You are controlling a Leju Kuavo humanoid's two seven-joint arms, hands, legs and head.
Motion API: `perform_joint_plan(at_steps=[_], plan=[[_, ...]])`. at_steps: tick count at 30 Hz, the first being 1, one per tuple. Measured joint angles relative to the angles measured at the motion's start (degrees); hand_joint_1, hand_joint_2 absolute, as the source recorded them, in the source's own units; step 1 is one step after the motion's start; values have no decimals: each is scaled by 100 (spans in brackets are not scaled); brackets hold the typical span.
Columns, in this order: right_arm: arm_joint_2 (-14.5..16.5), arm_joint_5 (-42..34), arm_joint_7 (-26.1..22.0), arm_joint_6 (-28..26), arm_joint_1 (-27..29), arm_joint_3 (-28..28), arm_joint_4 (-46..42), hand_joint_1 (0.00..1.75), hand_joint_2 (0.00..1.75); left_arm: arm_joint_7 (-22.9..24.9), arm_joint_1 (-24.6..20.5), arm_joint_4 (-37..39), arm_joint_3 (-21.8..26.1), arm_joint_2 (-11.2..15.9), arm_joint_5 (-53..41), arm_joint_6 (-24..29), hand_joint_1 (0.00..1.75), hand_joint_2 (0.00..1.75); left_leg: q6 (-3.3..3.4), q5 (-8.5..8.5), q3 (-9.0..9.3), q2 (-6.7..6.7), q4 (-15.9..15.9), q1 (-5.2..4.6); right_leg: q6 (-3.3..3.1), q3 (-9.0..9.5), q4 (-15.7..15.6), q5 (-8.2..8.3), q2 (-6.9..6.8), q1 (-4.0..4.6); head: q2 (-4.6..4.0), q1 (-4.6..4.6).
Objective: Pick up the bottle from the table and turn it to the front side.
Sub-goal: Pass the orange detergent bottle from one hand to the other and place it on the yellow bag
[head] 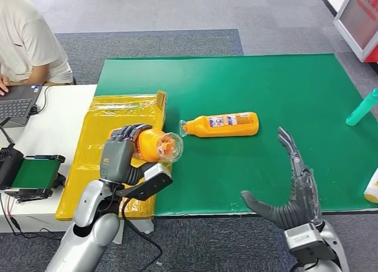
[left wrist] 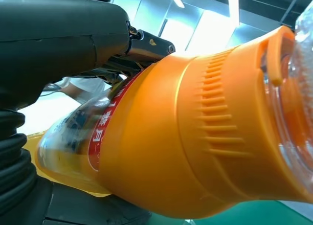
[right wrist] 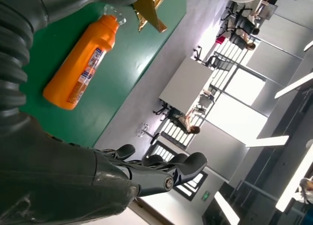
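left hand (head: 119, 154) around orange bottle (head: 156, 145), right hand (head: 292, 186) spread

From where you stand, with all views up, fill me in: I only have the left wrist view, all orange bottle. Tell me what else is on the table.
Observer: A second orange bottle lies on its side on the green mat.
Operator: Report the right hand.
Observer: The right hand hovers open at the mat's near edge, holding nothing.
Operator: Say where the left hand is.
Observer: The left hand grips its held bottle over the yellow bag.
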Motion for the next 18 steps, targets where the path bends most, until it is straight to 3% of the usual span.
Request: perform_joint_plan(at_steps=[11,18], plan=[[72,216,80,-472,-26,1,-439,0,175,174,-18,288,371,277,-994,96,175,175,-2,1,1,0,0,0,0,-2,0,0,0,1,0,-1],[72,273,80,-578,19,1,-711,0,175,519,-326,751,426,414,-1825,-113,175,175,-1,2,1,0,0,0,1,-2,0,2,0,0,-1,-1]])
